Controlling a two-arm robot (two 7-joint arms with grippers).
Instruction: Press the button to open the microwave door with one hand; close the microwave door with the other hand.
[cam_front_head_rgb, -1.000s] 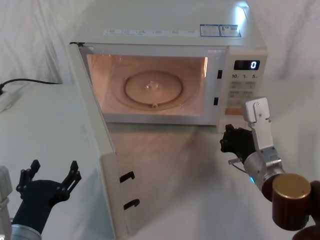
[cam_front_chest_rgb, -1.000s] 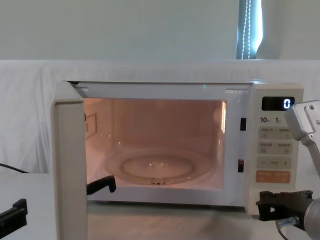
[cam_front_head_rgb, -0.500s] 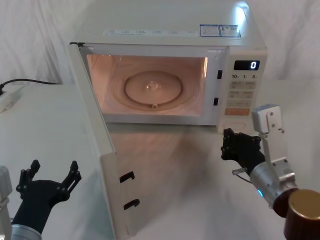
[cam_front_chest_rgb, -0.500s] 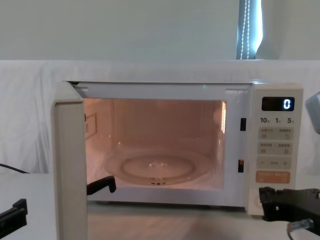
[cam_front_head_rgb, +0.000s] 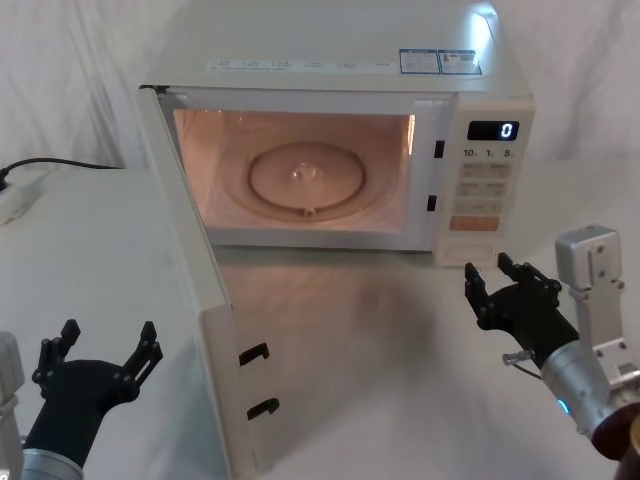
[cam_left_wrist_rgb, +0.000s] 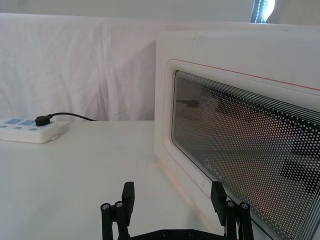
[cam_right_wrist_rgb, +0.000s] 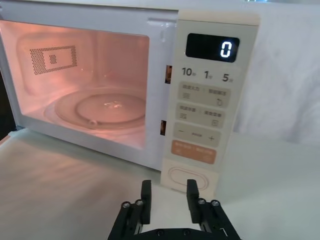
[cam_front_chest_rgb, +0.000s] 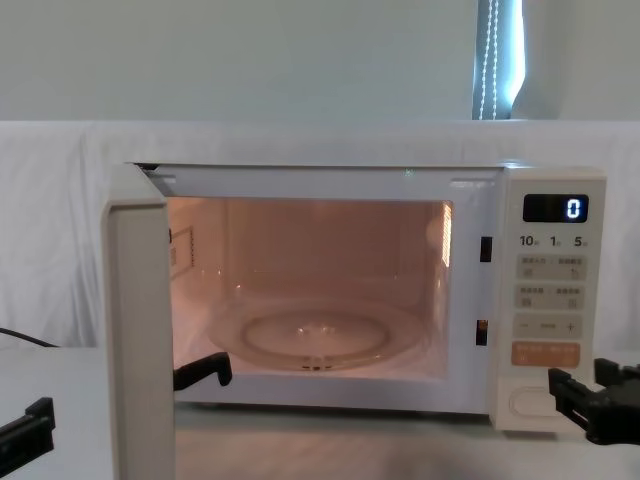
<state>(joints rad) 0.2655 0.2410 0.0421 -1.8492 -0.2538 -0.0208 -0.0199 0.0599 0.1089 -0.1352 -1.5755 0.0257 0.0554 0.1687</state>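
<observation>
The cream-white microwave stands at the back of the table with its cavity lit. The microwave door is swung wide open towards me on the left; its dotted window faces the left wrist view. The wide cream button sits at the bottom of the keypad, under the orange key. My right gripper hovers open a short way in front of the button, not touching it. My left gripper is open, low at the near left, on the outer side of the door.
A glass turntable lies inside the cavity. A white power strip with a black cable sits at the far left of the table. White cloth hangs behind the oven.
My right gripper has pulled back from the button, towards me and to the right, and its fingers have spread apart. The door and the left gripper have stayed put.
</observation>
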